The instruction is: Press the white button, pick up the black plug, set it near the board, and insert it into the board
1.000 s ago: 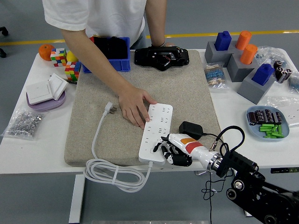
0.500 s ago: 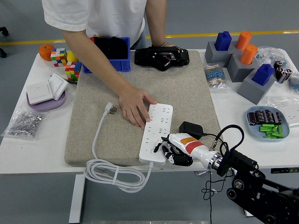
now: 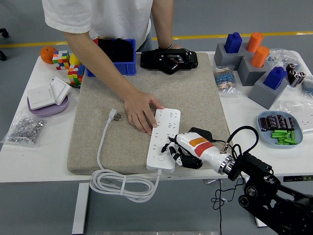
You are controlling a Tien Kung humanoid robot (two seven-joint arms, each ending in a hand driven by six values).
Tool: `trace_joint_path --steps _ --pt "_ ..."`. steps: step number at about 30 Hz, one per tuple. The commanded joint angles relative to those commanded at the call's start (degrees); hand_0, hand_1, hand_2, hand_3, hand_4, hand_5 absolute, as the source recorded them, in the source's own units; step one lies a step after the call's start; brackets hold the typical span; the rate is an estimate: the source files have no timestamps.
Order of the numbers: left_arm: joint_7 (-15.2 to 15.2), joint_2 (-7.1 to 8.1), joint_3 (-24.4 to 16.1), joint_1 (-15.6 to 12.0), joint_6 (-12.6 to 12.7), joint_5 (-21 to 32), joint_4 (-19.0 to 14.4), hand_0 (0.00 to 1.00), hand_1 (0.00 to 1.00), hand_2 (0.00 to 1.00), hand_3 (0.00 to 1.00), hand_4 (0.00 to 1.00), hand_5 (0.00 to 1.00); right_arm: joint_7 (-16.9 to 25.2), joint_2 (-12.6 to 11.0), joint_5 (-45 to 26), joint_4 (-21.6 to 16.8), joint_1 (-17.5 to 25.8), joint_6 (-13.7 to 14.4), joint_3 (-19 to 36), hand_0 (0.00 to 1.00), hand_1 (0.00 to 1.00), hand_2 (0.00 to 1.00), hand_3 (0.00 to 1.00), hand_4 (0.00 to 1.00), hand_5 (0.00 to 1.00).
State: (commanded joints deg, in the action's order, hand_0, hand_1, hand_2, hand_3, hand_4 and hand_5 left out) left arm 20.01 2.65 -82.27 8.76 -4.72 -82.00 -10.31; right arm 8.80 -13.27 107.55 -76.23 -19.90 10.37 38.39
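Note:
A white power strip (image 3: 165, 137) lies on the grey felt mat (image 3: 146, 88), with its white button (image 3: 161, 158) showing at the near end. The black plug (image 3: 199, 133) sits on the mat just right of the strip, partly hidden behind my right hand (image 3: 179, 152). That hand hovers at the strip's right edge near its near end. Its black fingers (image 3: 188, 161) are half-bent and spread, and they hold nothing. A person's hand (image 3: 141, 111) rests flat on the strip's far left corner. My left arm is out of sight.
The strip's white cable (image 3: 120, 183) loops off the table's near edge, and its own plug (image 3: 116, 115) lies on the mat. A black device (image 3: 168, 60) and a blue bin (image 3: 117, 56) stand at the back. A plate of batteries (image 3: 281, 128) and grey blocks (image 3: 254, 63) are at the right.
My right hand has drawn slightly up and to the right, off the strip's near end, so the white button now shows. The person's hand has stayed put.

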Motion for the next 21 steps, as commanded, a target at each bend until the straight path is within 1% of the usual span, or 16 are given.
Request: trace_joint_path --steps 7,8,11,13,14,15,19,20,21 --pt "0.0 -0.03 0.0 0.0 0.0 0.2 0.0 0.773 0.710 0.663 0.734 0.646 0.544 -0.1 -0.5 -0.2 -4.3 1.9 0.7 4.9 0.002 0.002 0.039 0.536 0.258 0.002" --pt "0.0 -0.05 0.0 0.0 0.0 0.3 0.0 0.773 0.710 0.663 0.733 0.646 0.543 -0.4 -0.5 -1.0 -5.0 2.5 0.7 6.5 0.087 0.067 0.142 0.562 0.285 0.002" --pt "0.0 -0.04 0.0 0.0 0.0 0.2 0.0 0.773 0.710 0.663 0.733 0.646 0.543 -1.0 -0.7 -3.3 -5.6 3.4 0.5 9.1 0.087 0.067 0.142 0.562 0.285 0.002" --pt "0.0 -0.03 0.0 0.1 0.0 -0.1 0.0 0.773 0.710 0.663 0.733 0.646 0.543 -1.7 -0.8 -6.0 -5.7 4.0 -0.3 10.6 0.087 0.067 0.142 0.562 0.285 0.002" --pt "0.0 -0.02 0.1 0.1 0.0 0.0 0.0 0.773 0.710 0.663 0.733 0.646 0.543 -2.5 -0.8 -7.6 -5.5 4.4 -1.2 11.5 0.087 0.067 0.142 0.562 0.285 0.002" --pt "0.0 -0.01 0.1 0.1 0.0 0.0 0.0 0.773 0.709 0.663 0.733 0.647 0.544 -3.0 -0.8 -8.8 -5.3 4.6 -1.8 12.0 0.691 0.684 0.651 0.741 0.939 0.135" --pt "0.0 -0.03 0.3 0.1 0.0 0.1 0.0 0.773 0.709 0.663 0.733 0.647 0.544 -4.3 -0.6 -12.8 -4.0 5.3 -4.0 13.7 0.691 0.684 0.651 0.741 0.939 0.135" --pt "0.0 -0.01 0.3 0.1 0.0 0.2 0.0 0.773 0.709 0.663 0.734 0.646 0.542 -4.6 -0.5 -13.9 -3.3 5.4 -4.6 14.0 0.849 0.855 0.827 0.835 0.998 0.264" --pt "0.1 0.00 0.4 0.1 -0.1 0.2 0.0 0.773 0.709 0.663 0.734 0.646 0.542 -4.8 -0.4 -14.6 -2.9 5.4 -4.9 14.1 0.849 0.855 0.827 0.835 0.998 0.264"
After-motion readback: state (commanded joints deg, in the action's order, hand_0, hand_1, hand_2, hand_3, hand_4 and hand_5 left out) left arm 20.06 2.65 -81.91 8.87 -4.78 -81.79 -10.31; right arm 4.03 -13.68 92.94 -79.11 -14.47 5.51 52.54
